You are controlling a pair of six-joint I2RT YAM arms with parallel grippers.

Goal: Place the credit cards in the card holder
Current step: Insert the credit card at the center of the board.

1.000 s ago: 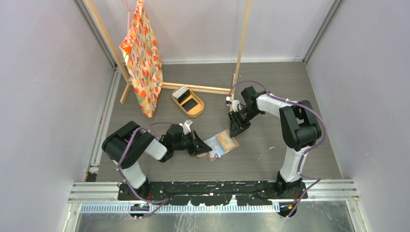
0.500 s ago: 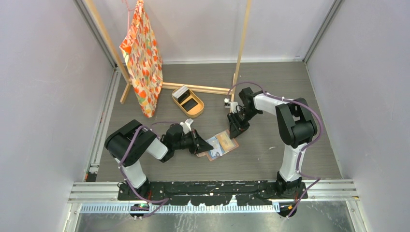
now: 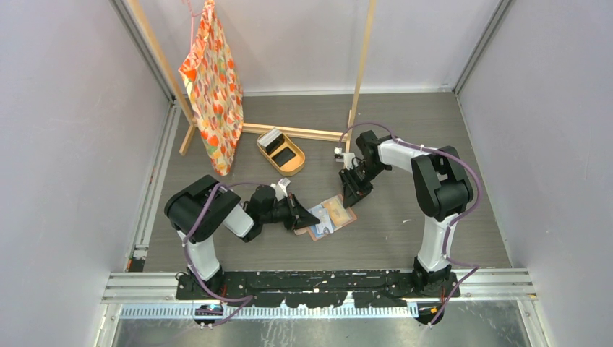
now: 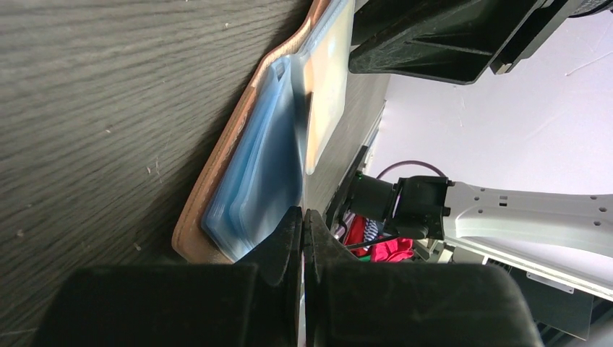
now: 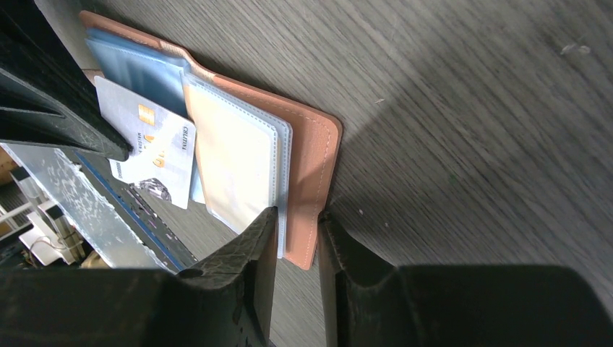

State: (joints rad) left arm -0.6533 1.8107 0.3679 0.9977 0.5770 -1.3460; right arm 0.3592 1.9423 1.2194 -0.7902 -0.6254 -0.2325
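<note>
well, the salmon-brown leather bifold card holder (image 3: 329,215) lies open on the dark wood-grain table (image 3: 405,130). the left gripper (image 4: 303,217), pinched shut, sits at its blue pockets; the right gripper (image 5: 293,231) rests part open at its leather edge. a silver plastic credit card (image 5: 148,144) is held in the left gripper over the pockets.

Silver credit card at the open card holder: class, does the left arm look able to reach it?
Yes. The left gripper, shut, already holds the silver credit card at the card holder; the right gripper rests part open at its far edge, clear of the card.
</note>
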